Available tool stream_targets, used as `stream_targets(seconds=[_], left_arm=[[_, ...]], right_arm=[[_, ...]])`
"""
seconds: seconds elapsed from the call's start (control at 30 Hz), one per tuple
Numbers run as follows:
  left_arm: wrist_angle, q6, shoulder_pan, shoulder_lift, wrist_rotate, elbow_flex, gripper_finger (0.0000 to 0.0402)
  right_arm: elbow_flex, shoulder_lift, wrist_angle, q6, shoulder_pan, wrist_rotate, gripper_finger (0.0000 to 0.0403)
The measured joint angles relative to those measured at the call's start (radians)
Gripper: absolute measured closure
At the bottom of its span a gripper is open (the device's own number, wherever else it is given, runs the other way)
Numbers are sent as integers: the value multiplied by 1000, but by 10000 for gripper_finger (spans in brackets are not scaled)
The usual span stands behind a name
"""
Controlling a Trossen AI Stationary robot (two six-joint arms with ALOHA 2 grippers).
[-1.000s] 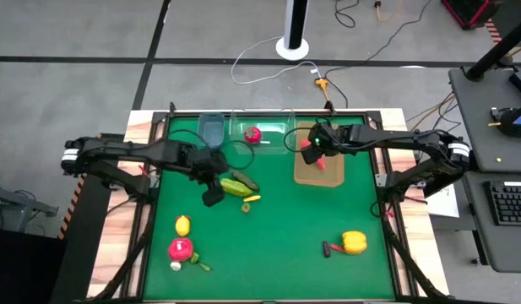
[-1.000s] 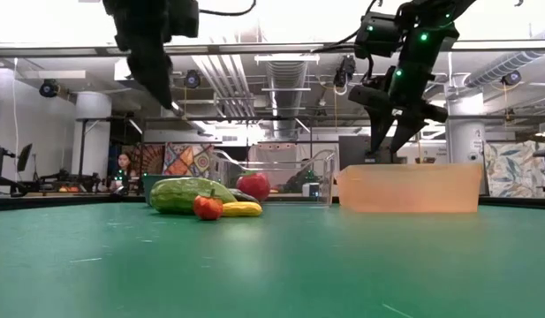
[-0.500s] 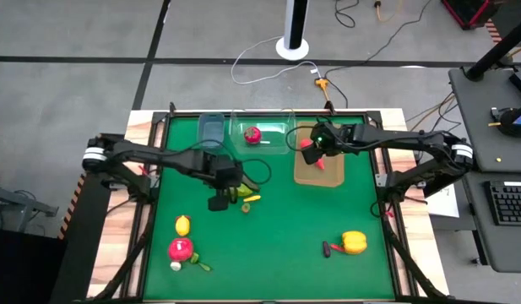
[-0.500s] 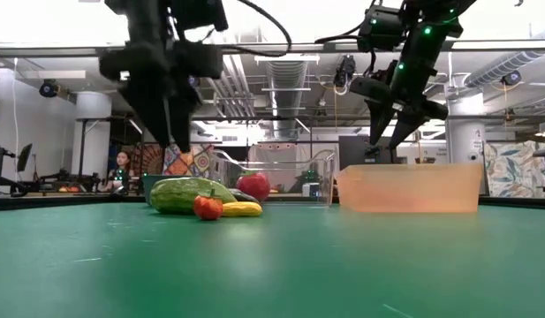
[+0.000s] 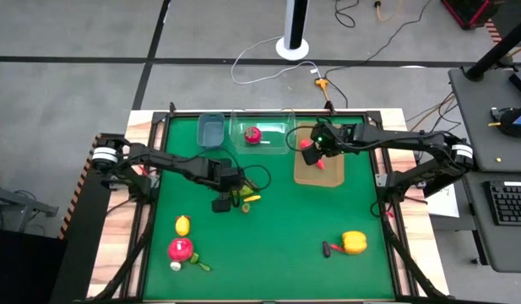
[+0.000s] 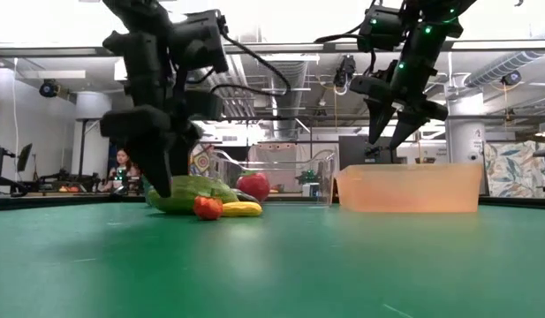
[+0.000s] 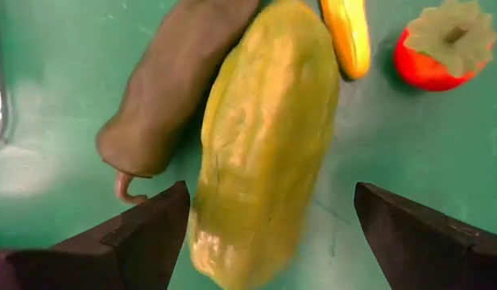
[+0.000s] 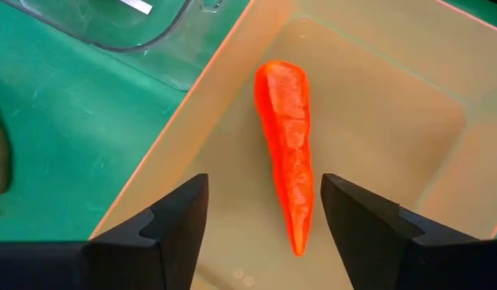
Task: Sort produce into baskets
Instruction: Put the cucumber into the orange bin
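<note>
- Sorting is partly done: 1 red carrot-shaped piece [image 8: 288, 145] lies in the tan tray [image 5: 334, 176], and 1 red round piece [image 5: 252, 134] sits in the clear tub [image 5: 275, 127]. The blue bin [image 5: 211, 128] looks empty.
- Left hand [image 7: 264, 234] is low over the cluster near the table's [image 5: 285, 219] middle, fingers spread on either side of the big green cucumber [image 7: 268, 129], not gripping it yet.
- Beside that cucumber lie a darker green piece [image 7: 171, 89], a small yellow piece [image 7: 349, 36] and a small red piece [image 7: 437, 52].
- Right hand [image 8: 260, 217] hangs open above the tray, holding nothing.
- Left to sort: a lemon [image 5: 182, 225], a red piece [image 5: 181, 248] with small bits nearby, and a yellow pepper [image 5: 354, 242].
</note>
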Motion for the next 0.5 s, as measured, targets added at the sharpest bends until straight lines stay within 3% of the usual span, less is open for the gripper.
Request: stream_targets(seconds=[0.27, 0.5], left_arm=[[18, -78, 1, 35, 2, -45, 103], [15, -102, 1, 17, 2, -46, 199]], right_arm=[[0, 0, 0, -1, 0, -2, 163], [0, 0, 0, -3, 0, -17, 163]])
